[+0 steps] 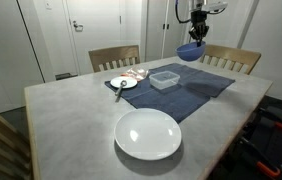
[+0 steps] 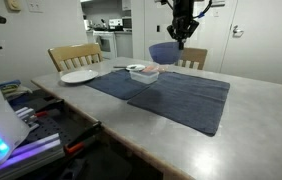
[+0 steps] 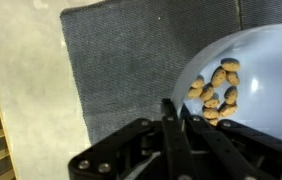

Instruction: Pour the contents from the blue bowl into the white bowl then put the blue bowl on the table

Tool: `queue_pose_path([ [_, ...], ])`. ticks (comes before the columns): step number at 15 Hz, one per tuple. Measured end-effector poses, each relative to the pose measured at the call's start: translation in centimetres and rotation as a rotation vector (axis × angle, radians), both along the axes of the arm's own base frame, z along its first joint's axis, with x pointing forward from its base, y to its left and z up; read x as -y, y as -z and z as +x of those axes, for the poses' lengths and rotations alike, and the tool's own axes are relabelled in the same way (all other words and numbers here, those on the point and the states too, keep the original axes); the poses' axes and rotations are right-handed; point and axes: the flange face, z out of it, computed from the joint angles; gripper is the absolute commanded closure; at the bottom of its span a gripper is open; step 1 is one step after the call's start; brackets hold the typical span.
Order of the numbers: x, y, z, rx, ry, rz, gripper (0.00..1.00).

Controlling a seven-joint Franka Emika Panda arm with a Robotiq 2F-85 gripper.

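Observation:
My gripper point(image 1: 193, 38) is shut on the rim of the blue bowl point(image 1: 189, 52) and holds it in the air above the far end of the dark blue cloth mat point(image 1: 196, 88). Both exterior views show this, with the bowl point(image 2: 166, 53) under the gripper point(image 2: 181, 38). In the wrist view the blue bowl point(image 3: 266, 75) holds several tan nut-like pieces point(image 3: 217, 92), and the fingers point(image 3: 171, 112) pinch its rim. The white bowl point(image 1: 148, 134) sits on the pale grey table point(image 1: 71, 115) near its front edge. It also shows in an exterior view point(image 2: 79, 76).
A square translucent container point(image 1: 164, 78) stands on the mat and shows too in an exterior view point(image 2: 144, 71). A small white plate point(image 1: 122, 83) with a utensil lies beside it. Wooden slat-back chairs point(image 1: 114, 57) stand along the table's far side.

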Motion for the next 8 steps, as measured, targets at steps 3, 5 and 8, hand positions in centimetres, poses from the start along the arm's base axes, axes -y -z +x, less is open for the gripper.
queue_pose_path([
  [3, -2.6, -0.3, 0.9, -0.011, -0.028, -0.046, 0.99],
  [5, -3.9, -0.5, 1.4, -0.019, -0.057, -0.095, 0.99],
  [8, -5.6, -0.7, 1.7, -0.054, -0.111, -0.168, 0.99],
])
